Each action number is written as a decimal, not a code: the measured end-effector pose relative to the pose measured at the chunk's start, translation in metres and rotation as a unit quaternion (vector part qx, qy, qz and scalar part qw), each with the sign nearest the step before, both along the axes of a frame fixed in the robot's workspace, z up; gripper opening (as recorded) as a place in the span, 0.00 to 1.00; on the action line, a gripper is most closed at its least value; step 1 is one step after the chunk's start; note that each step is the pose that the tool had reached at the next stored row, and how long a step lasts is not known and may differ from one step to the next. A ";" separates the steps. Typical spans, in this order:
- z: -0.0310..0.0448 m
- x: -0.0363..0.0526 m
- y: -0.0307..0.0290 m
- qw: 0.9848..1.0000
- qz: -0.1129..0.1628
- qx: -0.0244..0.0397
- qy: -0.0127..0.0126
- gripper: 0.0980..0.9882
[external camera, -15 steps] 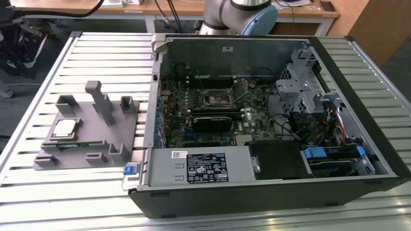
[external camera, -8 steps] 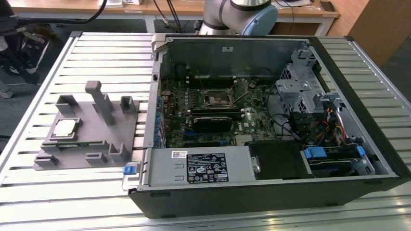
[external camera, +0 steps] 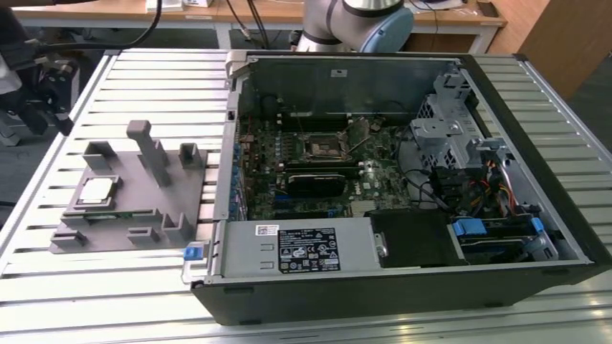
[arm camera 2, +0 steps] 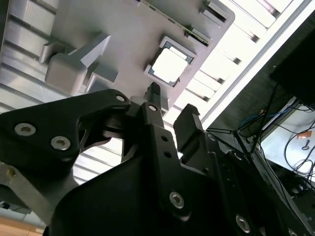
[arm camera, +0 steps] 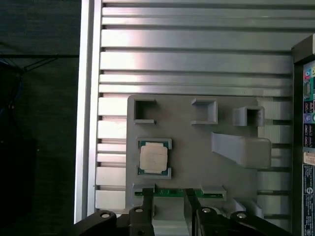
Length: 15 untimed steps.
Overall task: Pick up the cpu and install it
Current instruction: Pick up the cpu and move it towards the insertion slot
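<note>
First wrist view: cpu [arm camera: 153, 158] flat, pale lid up, in a square pocket of the grey fixture [arm camera: 197, 142], corner lips around it, mid-sides seemingly left bare. Sits, in the exterior view [external camera: 97, 189], on that fixture [external camera: 129, 208] toward the exterior view's left, well apart from the open case [external camera: 402, 304] and from the black socket [external camera: 323, 147] on the board inside. Looks light, thin and stiff, with a smooth metal top likely to slip under a loose pinch. Probably delicate on the underside, so best taken by two opposite edges, kept level, with little squeeze.

Gripper [arm camera: 171, 190] above the fixture's edge, near the cpu and not touching it. Jaws parted to a middling gap, holding nothing, over a green board strip [arm camera: 172, 192] slotted in the fixture. Second wrist view: gripper [arm camera 2: 172, 101] in black, cpu [arm camera 2: 169, 65] just beyond the tips.

Underneath it all, a slatted metal table [external camera: 57, 308], ribbed and bright, bearing fixture and case side by side. Beyond, the arm's base [external camera: 359, 21], wooden desks [external camera: 277, 13], and a dark floor [arm camera 2: 275, 123] strewn with loose cables.
</note>
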State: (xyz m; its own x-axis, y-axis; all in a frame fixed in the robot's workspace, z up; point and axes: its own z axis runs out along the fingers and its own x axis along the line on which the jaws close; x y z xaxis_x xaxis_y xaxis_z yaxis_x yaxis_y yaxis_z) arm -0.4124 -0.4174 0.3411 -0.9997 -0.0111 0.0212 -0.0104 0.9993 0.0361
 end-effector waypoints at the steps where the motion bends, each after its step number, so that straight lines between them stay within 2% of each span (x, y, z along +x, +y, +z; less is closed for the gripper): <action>1: -0.0018 -0.0001 -0.0003 1.000 0.001 0.000 0.000 0.35; 2: -0.0036 -0.0001 -0.0005 1.000 0.002 0.000 0.000 0.35; 4: -0.0072 -0.0001 -0.0011 1.000 0.003 0.000 0.000 0.48; 5: -0.0091 -0.0002 -0.0013 1.000 0.004 0.000 0.000 0.48; 7: -0.0126 -0.0002 -0.0016 1.000 0.004 0.000 0.000 0.61; 8: -0.0145 -0.0002 -0.0017 1.000 0.005 0.000 0.000 0.61; 11: -0.0198 -0.0002 -0.0019 1.000 0.005 0.000 0.000 0.81; 12: -0.0215 -0.0002 -0.0020 1.000 0.005 0.000 0.000 0.81; 13: -0.0231 -0.0002 -0.0021 1.000 0.006 0.000 0.000 0.87; 14: -0.0246 -0.0002 -0.0021 1.000 0.006 0.000 0.000 0.87; 15: -0.0261 -0.0002 -0.0022 1.000 0.006 0.000 0.000 0.94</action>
